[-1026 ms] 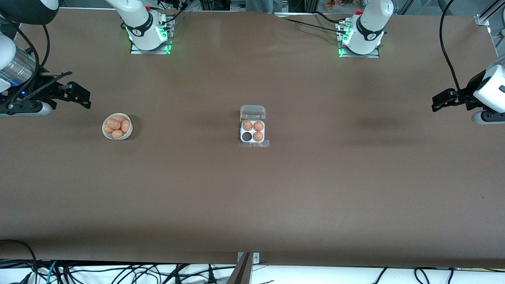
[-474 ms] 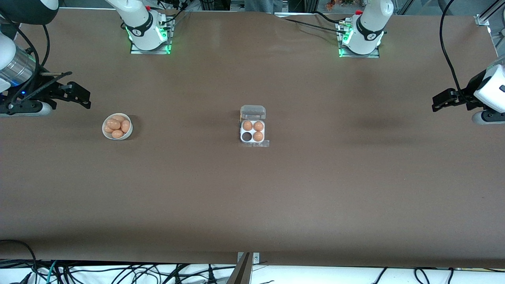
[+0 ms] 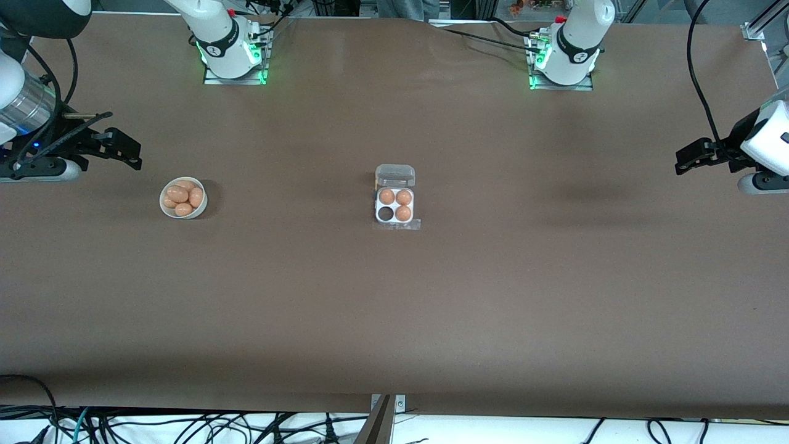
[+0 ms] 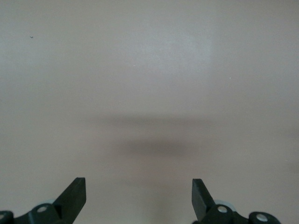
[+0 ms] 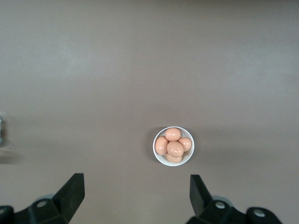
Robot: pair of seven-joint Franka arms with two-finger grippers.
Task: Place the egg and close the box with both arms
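Observation:
The box (image 3: 394,205) sits mid-table, a white four-cell tray with its clear lid (image 3: 395,176) open and lying flat. Three brown eggs fill three cells; one cell (image 3: 386,213) is empty. A round white bowl (image 3: 183,197) with several brown eggs stands toward the right arm's end; it also shows in the right wrist view (image 5: 173,146). My right gripper (image 3: 126,151) is open and empty, raised over the table near the bowl. My left gripper (image 3: 689,157) is open and empty, raised over bare table at the left arm's end. Its wrist view shows only its fingertips (image 4: 74,193) and table.
The brown table (image 3: 394,308) stretches wide around the box and bowl. The arm bases (image 3: 231,52) stand at the table's top edge. Cables hang along the table's near edge (image 3: 185,425).

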